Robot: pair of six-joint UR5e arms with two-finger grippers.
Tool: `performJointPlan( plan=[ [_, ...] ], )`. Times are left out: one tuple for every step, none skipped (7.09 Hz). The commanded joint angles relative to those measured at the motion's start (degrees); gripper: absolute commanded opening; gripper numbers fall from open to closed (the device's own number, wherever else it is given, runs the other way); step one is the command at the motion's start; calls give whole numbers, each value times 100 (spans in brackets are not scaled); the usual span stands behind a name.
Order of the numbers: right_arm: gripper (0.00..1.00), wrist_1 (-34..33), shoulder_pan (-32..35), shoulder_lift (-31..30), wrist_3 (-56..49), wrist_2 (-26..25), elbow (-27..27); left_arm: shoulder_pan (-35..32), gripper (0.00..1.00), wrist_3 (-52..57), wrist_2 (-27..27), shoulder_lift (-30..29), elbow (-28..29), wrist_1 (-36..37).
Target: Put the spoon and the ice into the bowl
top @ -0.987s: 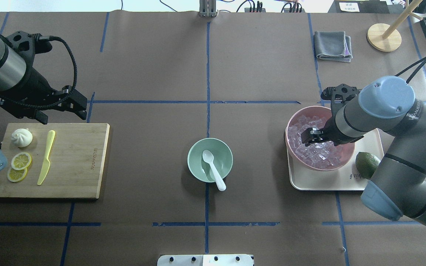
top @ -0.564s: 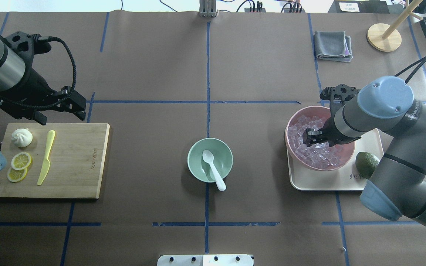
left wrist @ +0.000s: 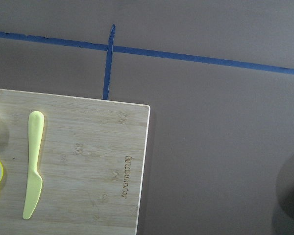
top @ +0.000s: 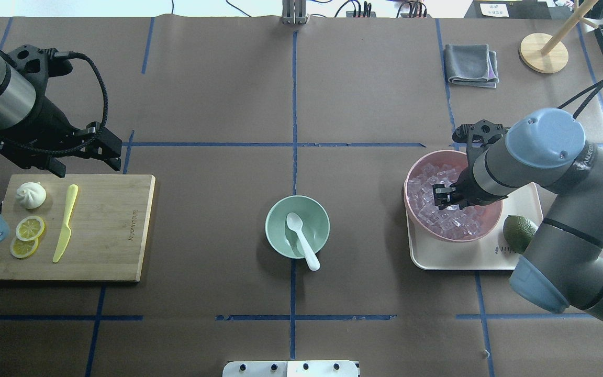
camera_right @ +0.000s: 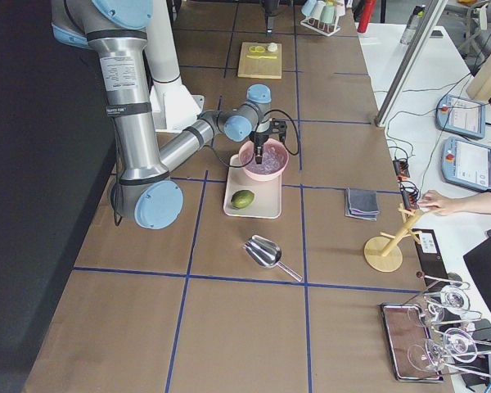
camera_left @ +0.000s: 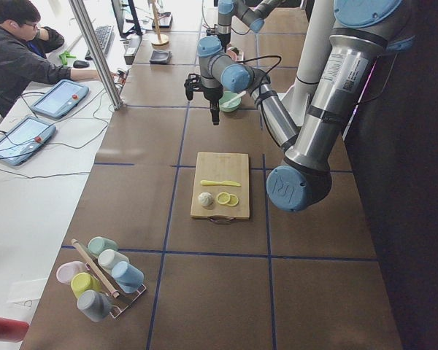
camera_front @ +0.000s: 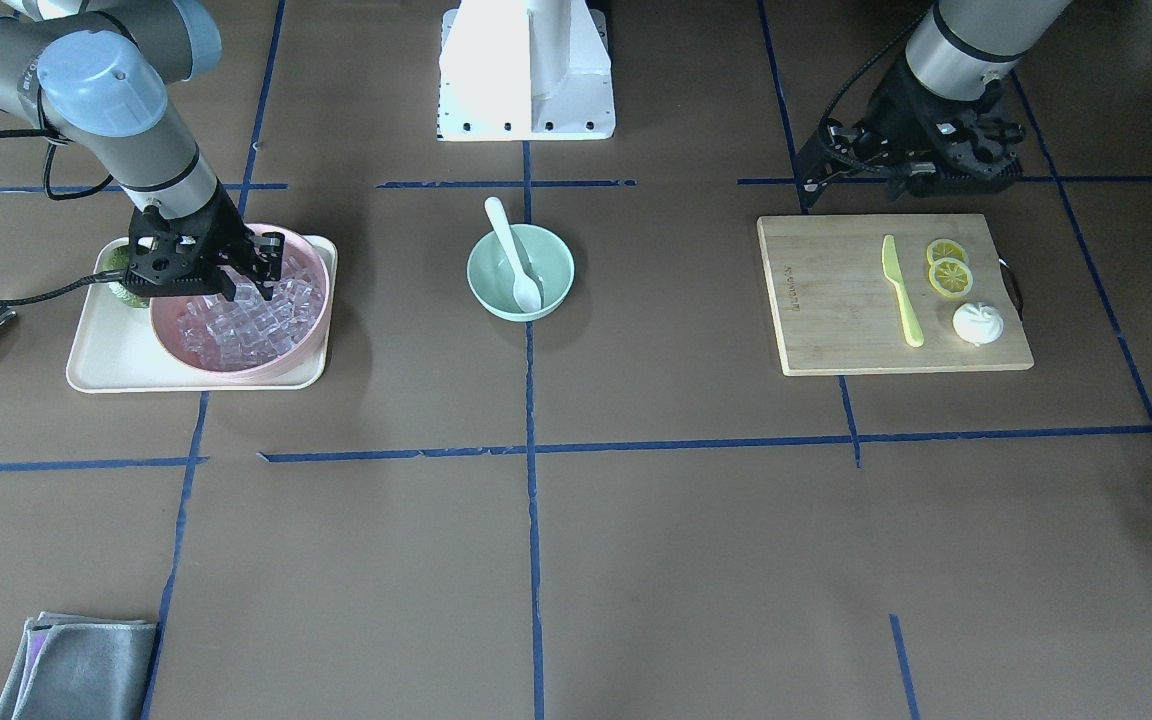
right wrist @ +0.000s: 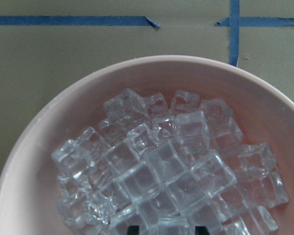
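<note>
Now right hand closing, fingertips amid ice in pink bowl.

Even, bright overhead light, soft short shadows, all views sharp.

Pretty clearly a robotics lab, not anybody's kitchen. You've got two big industrial robot arms on a white base. The table is wrapped in brown paper and gridded off with blue tape, and cables trail off the arms. Off to the side a person sits at a bench with tablets and a keyboard.
</note>
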Motion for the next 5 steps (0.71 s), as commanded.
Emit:
performJointPlan(
  plan=[
    [6,0,16,0,-7,29,69,9,100,-6,0,0,9,3],
    [0,0,16,8,-7,29,69,9,100,-6,0,0,9,3],
    [0,-26,77,9,-16,37,139,9,100,-6,0,0,0,3],
    [0,-87,173,9,-16,37,331,0,100,3,0,0,0,3],
    [0,-183,235,26,-16,177,463,-17,100,3,0,9,0,3]
  ],
)
